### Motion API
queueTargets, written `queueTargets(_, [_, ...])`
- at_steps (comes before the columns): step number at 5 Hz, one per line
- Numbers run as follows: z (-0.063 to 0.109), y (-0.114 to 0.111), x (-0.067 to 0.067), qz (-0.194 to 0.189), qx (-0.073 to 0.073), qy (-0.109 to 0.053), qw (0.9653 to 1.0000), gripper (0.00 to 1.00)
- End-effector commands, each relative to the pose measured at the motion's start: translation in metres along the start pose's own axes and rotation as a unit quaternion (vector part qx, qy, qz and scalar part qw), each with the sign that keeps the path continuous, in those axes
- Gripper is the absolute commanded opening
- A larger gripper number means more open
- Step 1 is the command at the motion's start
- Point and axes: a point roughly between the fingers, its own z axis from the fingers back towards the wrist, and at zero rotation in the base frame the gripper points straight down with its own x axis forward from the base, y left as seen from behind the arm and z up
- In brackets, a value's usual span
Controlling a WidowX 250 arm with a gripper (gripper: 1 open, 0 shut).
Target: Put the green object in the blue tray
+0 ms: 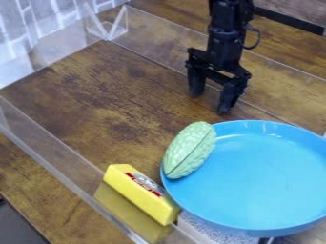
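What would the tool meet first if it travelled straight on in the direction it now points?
The tool points straight down with its jaws apart, so it would most likely meet the bare wooden table first. The blue tray and green object lie nearer the camera, seemingly off that line, though depth is uncertain.

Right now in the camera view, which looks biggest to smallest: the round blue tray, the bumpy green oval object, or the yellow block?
1. Round blue tray, clearly largest.
2. Bumpy pale green oval object and yellow rectangular block: they look about alike in size, and the block sits nearer the camera, so I won't rank them.

Claw point(216, 91) open, pointing down
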Motion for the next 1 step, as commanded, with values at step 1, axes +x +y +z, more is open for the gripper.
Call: queueTargets(1, [0.0030, -0.0073, 0.0053, -0.040, -0.001, 0.002, 0.9992, 1.00])
